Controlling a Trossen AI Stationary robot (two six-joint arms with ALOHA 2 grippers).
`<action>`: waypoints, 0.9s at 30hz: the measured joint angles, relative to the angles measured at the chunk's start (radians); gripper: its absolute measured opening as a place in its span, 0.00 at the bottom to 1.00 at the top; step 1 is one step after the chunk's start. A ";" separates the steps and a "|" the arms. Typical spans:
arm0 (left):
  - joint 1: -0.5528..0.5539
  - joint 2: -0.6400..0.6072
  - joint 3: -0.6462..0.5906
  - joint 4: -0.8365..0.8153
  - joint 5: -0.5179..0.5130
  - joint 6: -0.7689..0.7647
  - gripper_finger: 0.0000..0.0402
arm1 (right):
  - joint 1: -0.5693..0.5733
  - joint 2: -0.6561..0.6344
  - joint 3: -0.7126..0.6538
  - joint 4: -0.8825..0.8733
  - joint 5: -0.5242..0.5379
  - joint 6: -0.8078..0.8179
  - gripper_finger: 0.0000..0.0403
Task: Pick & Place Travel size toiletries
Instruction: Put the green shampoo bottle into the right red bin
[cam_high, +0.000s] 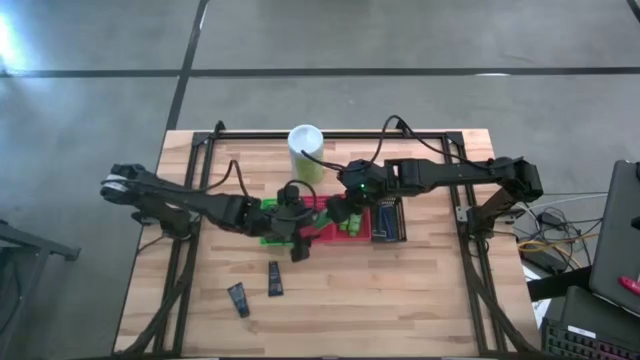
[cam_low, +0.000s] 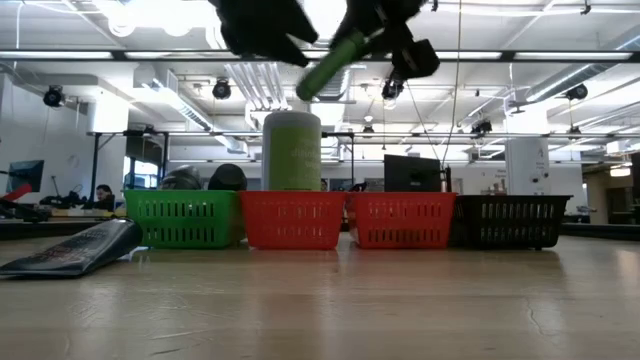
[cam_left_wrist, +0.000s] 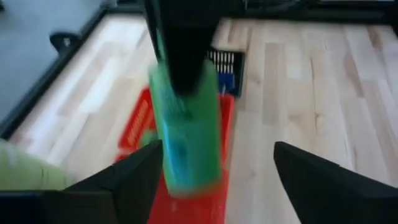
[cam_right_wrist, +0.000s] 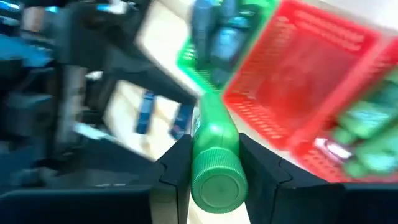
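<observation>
My right gripper (cam_right_wrist: 214, 146) is shut on a bright green tube (cam_right_wrist: 214, 127), high above the row of baskets (cam_low: 335, 62). In the high view it hovers over the red baskets (cam_high: 338, 215). My left gripper (cam_left_wrist: 217, 149) is open and close beside it (cam_high: 297, 240). Its fingers stand on either side of the tube (cam_left_wrist: 186, 143) without touching it. Two small dark tubes (cam_high: 237, 298) (cam_high: 274, 278) lie flat on the near part of the table. The second red basket holds more green tubes (cam_high: 352, 222). My right gripper pinches the green tube between its two fingers, which lie along the tube's sides. The screw cap (cam_right_wrist: 214, 180) sits back between the fingers and the body sticks out past the fingertips. The tube is lifted clear and slants down, free end (cam_low: 308, 88) lowest.
A green basket (cam_low: 185, 218), two red baskets (cam_low: 295, 218) (cam_low: 400, 218) and a dark one (cam_low: 510, 220) stand in a row across mid-table. The tall white-and-green canister (cam_high: 305, 150) stands behind them. Bare wood lies toward the near edge, where one dark tube (cam_low: 75, 250) shows.
</observation>
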 joint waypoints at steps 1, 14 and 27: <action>-0.003 -0.002 0.000 -0.027 0.000 -0.024 0.79 | -0.008 -0.002 0.000 -0.029 0.000 -0.014 0.24; -0.086 -0.071 0.000 -0.272 -0.082 -0.327 0.85 | -0.225 0.128 -0.007 -0.342 -0.357 -0.387 0.25; -0.122 -0.103 0.000 -0.306 -0.169 -0.461 0.85 | -0.260 0.307 0.088 -0.404 -0.250 -0.578 0.30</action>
